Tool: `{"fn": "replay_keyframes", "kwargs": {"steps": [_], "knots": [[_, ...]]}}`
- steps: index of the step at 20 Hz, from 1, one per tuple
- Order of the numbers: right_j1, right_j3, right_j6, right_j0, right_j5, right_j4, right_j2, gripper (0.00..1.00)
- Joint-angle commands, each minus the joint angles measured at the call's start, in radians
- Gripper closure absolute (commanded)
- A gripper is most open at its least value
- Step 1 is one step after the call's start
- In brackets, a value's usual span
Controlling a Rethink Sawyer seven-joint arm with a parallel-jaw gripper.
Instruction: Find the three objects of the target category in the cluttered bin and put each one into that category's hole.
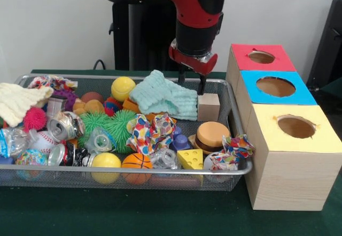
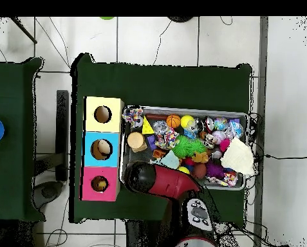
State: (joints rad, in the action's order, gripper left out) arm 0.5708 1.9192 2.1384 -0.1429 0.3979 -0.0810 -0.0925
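From the front, the gripper (image 1: 193, 84) hangs low over the far right corner of the wire bin (image 1: 241, 139), its two dark fingers (image 1: 202, 86) spread apart and empty, one tip just above a plain wooden block (image 1: 208, 107) and the other over the edge of a mint knitted cloth (image 1: 163, 94). That block sits tight in the corner, so the wrist comes down slightly tilted, probably to keep clear of the bin wall. Which category is wanted I cannot tell; if it is wooden toys, the block and the wooden burger (image 1: 210, 136) nearer the front rim are likely candidates. Beside the bin's right edge stand three boxes in a row, yellow box (image 1: 314, 137) nearest, blue box (image 1: 259, 95) in the middle, red box (image 1: 245, 61) farthest, each with a round hole on top, set close so a lifted thing needs only a short carry. The rest of the bin is packed: a green spiky ball (image 1: 109, 123), a small basketball (image 1: 137, 162) and crumpled patterned paper (image 1: 150, 129). From overhead, the red arm (image 2: 165, 181) covers the bin corner nearest the base and hides the gripper. The blue box's hole (image 2: 102, 149) seems to hold something pale already, and the burger (image 2: 136, 141) lies by the bin edge next to the boxes.
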Motion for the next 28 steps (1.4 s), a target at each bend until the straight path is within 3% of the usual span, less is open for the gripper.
{"fn": "replay_keyframes", "kwargs": {"steps": [1,14,17,20,28], "knots": [[-0.007,-0.168,0.104,-0.01,0.048,-0.009,-0.018,0.0],[-0.079,-0.297,0.031,-0.038,0.08,0.034,-0.017,0.0],[-0.098,-0.296,0.034,-0.044,0.091,0.031,-0.014,0.0],[-0.091,-0.247,0.04,-0.059,0.093,0.032,-0.019,0.0],[-0.12,-0.278,-0.016,-0.133,0.203,0.07,-0.071,0.0]]}}
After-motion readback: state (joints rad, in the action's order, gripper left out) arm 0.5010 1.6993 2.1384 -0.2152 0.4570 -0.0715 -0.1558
